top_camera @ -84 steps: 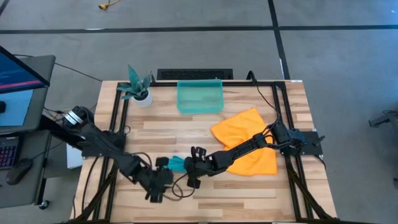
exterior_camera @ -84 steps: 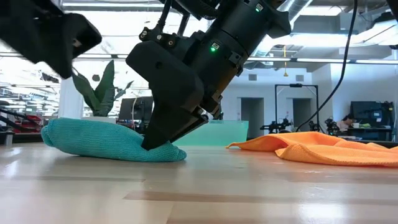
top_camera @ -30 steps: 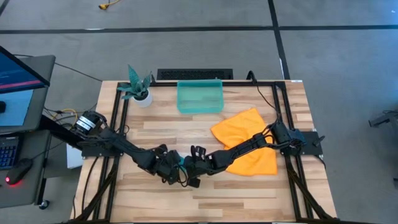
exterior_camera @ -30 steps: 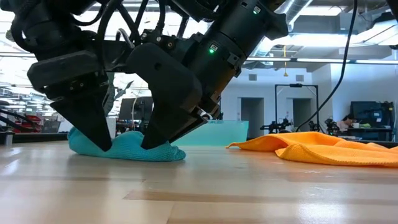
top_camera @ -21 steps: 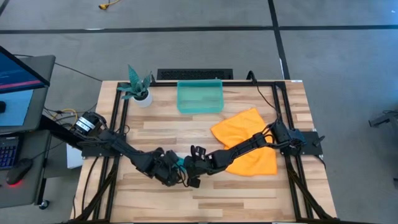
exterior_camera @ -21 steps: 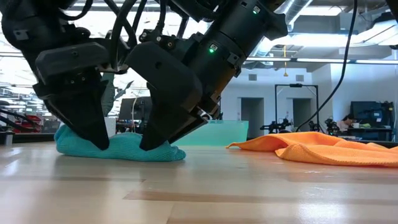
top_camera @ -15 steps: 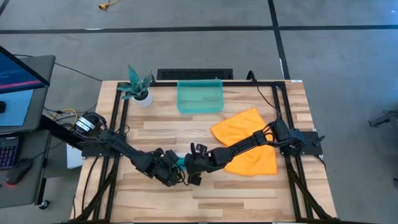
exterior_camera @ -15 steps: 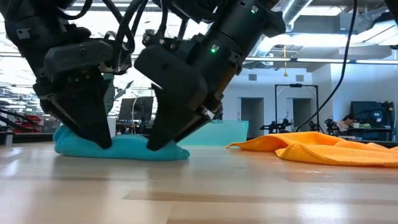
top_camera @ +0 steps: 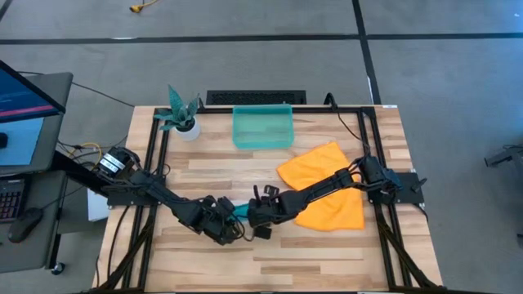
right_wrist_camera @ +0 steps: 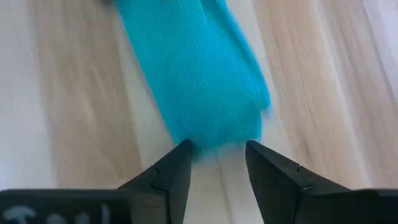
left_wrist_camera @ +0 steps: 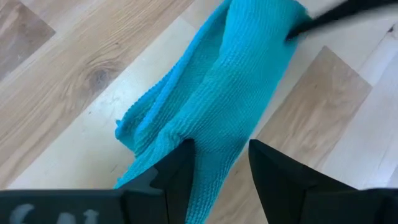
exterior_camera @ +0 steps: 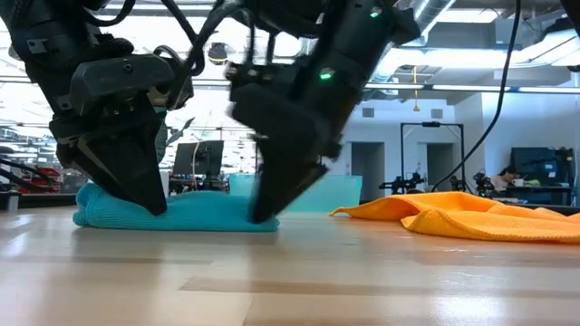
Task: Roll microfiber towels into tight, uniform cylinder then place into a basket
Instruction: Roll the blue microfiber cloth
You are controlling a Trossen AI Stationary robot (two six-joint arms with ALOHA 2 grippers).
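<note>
Bare wooden tabletop (top_camera: 327,253) lies open along the near edge; the crumpled orange-yellow cloth (top_camera: 323,188) covers the right middle; the translucent teal-green plastic bin (top_camera: 262,127) and white potted plant (top_camera: 181,114) stand along the far edge, apart.

Left gripper (top_camera: 227,228) swung in from about seven o'clock on the table to one end of the teal towel (exterior_camera: 177,213), fingers now astride that end, cloth between the tips (left_wrist_camera: 219,163). Right gripper (top_camera: 255,217) shifted slightly toward twelve o'clock and turned steeper over the towel's other end, fingers parted, tips (right_wrist_camera: 217,160) at the edge of the end and no longer pinching it. Teal towel changed from a humped, rounded bundle to a lower, longer, flatter roll lying on the wood between the two grippers, and nudged a little toward three o'clock in the low view.
</note>
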